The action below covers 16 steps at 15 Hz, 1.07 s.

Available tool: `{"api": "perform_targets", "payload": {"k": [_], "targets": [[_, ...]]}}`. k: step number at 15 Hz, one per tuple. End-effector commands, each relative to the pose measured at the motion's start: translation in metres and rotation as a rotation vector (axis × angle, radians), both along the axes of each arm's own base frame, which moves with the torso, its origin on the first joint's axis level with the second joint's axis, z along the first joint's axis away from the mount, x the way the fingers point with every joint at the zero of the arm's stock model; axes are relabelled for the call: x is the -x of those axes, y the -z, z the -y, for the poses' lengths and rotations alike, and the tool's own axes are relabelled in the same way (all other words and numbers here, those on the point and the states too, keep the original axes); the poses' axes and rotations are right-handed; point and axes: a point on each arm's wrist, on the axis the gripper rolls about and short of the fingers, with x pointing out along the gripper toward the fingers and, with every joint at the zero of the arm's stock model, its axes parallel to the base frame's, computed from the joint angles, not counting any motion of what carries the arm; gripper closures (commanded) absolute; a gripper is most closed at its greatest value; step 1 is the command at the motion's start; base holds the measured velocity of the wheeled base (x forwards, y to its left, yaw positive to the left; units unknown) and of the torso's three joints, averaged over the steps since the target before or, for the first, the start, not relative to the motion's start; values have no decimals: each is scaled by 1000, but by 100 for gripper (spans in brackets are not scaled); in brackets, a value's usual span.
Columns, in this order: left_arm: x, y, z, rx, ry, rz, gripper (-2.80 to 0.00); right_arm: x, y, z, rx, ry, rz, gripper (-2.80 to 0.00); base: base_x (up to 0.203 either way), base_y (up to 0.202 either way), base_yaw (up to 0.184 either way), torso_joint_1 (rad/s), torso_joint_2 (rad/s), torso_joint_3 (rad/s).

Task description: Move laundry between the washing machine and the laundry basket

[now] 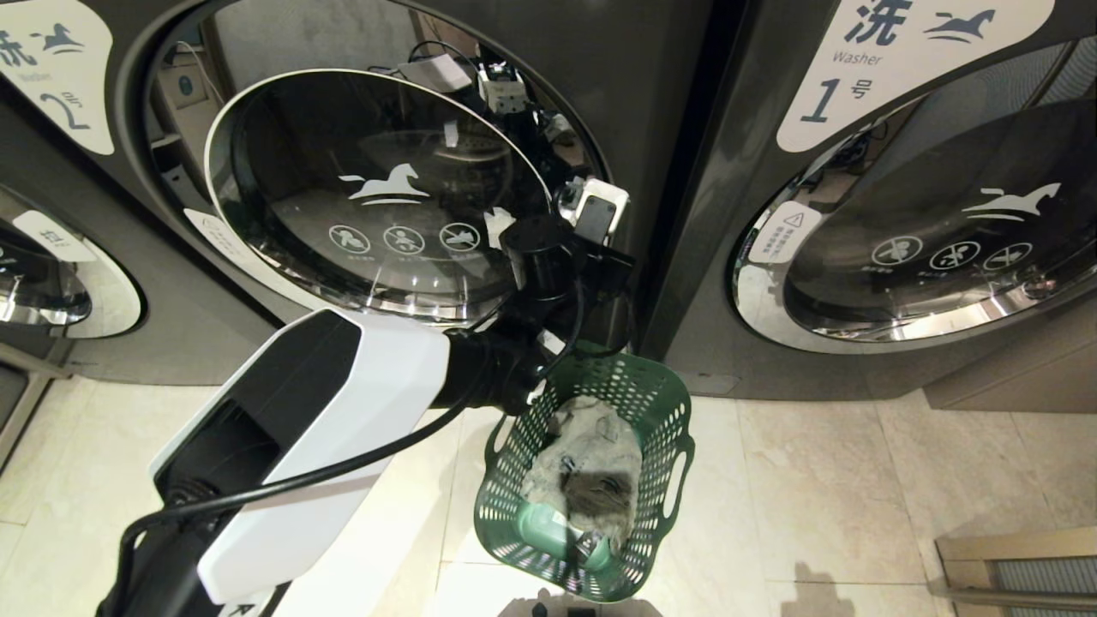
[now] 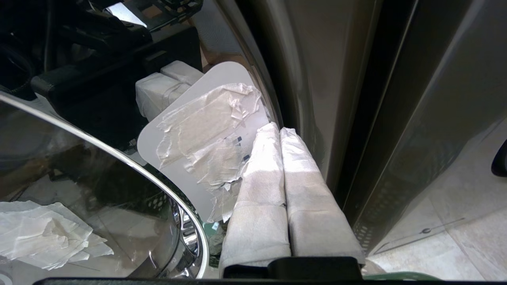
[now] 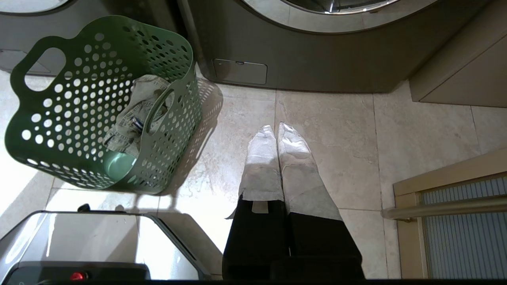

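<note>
Near end: left arm's white forearm fills the lower left of the head view, reaching up and forward. Laundry basket [image 1: 664, 403] sits on the floor tiles just in front of the gap between the two machines, its long axis running away from the robot toward them. Laundry [image 1: 591, 467] is inside it, pale pieces with a darker patch on top, lying along that same axis. Right claw [image 3: 277, 128] hangs over bare floor to the right of the basket, fingers pressed together, nothing in them, looks parked. Farther out: left claw [image 2: 279, 130] is up at the right edge of the washing machine [image 1: 128, 283] door [image 1: 377, 188], cloth-wrapped fingers closed flat against each other, empty. Tips sit just beside a white taped plate [image 2: 198, 130] at the door's edge, next to the machine's dark front panel; can't tell if they actually touch it. Door glass is shut over the opening. Key relation: laundry is below and back toward the robot from the left claw, while the door edge is right at its tips, and the left arm is far nearer to that edge. My read: door handling is the step in hand, load not yet moved.
</note>
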Motion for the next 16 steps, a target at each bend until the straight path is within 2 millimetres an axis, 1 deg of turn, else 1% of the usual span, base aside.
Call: {"api": "perform_targets", "payload": {"k": [1, 2, 4, 5, 9, 11, 13, 16], "targets": [[18, -28, -5, 25, 13, 30, 0, 0, 0, 0, 0, -1, -1, 0, 0, 0, 0, 0, 0, 0], [27, -34, -7, 23, 22, 16, 0, 0, 0, 0, 0, -1, -1, 0, 0, 0, 0, 0, 0, 0], [52, -45, -15, 25, 49, -21, 0, 0, 0, 0, 1, -1, -1, 0, 0, 0, 0, 0, 0, 0], [64, -47, -19, 21, 62, -44, 0, 0, 0, 0, 1, -1, -1, 0, 0, 0, 0, 0, 0, 0], [121, -56, -46, 13, 101, -120, 0, 0, 0, 0, 1, -1, -1, 0, 0, 0, 0, 0, 0, 0], [150, -52, -63, 4, 121, -177, 0, 0, 0, 0, 1, -1, -1, 0, 0, 0, 0, 0, 0, 0], [180, -47, -85, 22, 142, -235, 0, 0, 0, 0, 1, -1, -1, 0, 0, 0, 0, 0, 0, 0], [215, -38, -117, 73, 146, -297, 0, 0, 0, 0, 4, -1, -1, 0, 0, 0, 0, 0, 0, 0]]}}
